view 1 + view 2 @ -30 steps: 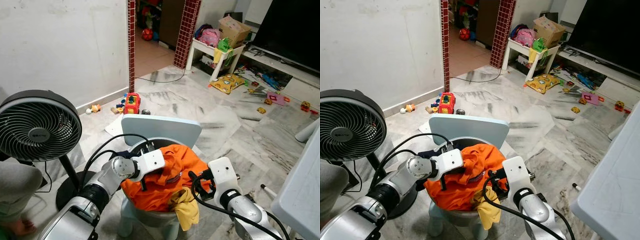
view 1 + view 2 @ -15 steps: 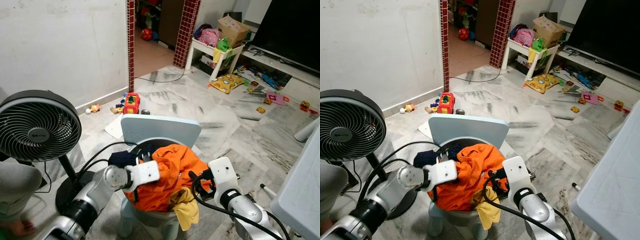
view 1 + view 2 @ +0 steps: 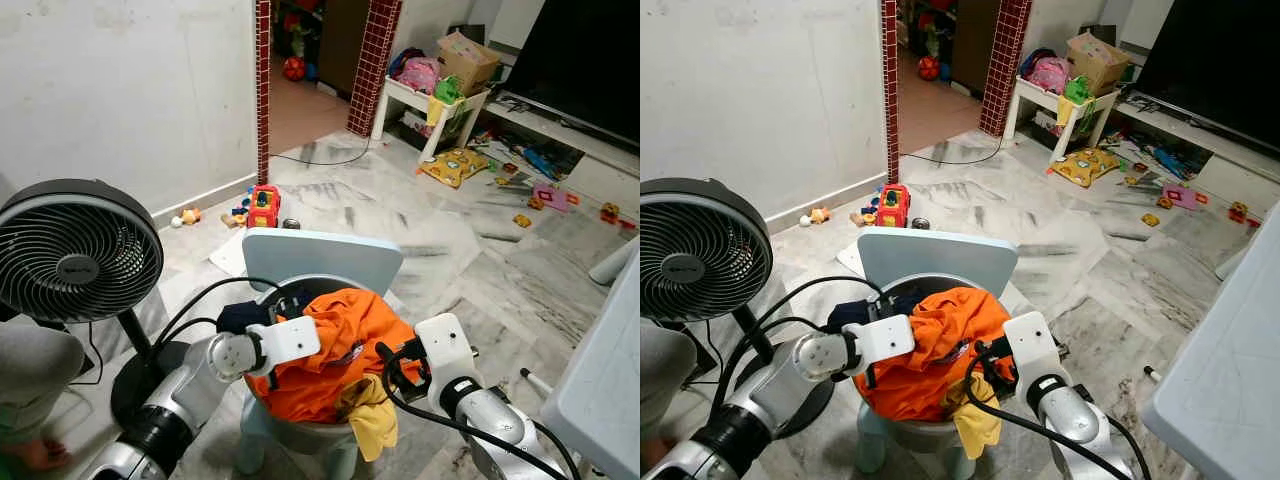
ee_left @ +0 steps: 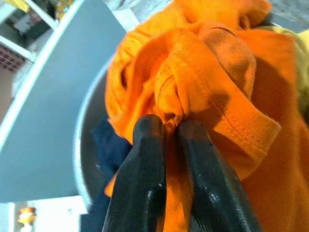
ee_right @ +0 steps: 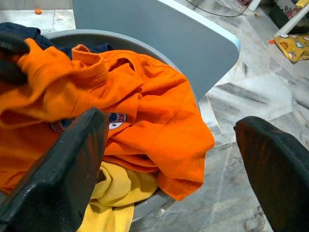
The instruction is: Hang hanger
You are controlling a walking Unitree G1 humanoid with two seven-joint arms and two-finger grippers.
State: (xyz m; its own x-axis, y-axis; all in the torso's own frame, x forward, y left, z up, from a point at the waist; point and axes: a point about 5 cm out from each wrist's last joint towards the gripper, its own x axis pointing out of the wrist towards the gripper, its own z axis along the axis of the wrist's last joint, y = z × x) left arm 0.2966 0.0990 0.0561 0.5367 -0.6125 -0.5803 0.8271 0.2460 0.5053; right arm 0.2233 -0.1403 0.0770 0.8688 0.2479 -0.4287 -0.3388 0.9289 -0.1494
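Orange shirt (image 4: 212,82) pinched between left gripper's (image 4: 166,126) closed fingers.

basin (image 5: 145,205) piled with orange shirt (image 3: 350,340), yellow cloth (image 3: 372,420) over its near rim | chair back (image 3: 320,258) blocks far rim | fan (image 3: 75,250) crowds left | open floor (image 3: 480,270) right

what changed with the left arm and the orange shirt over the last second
The left gripper drew back from the middle of the orange shirt toward its left edge, dipped, then rose slightly; its jaws are now pinched shut on a bunched fold. The right gripper stayed open beside the pile. Basin, yellow garment and chair stayed put.
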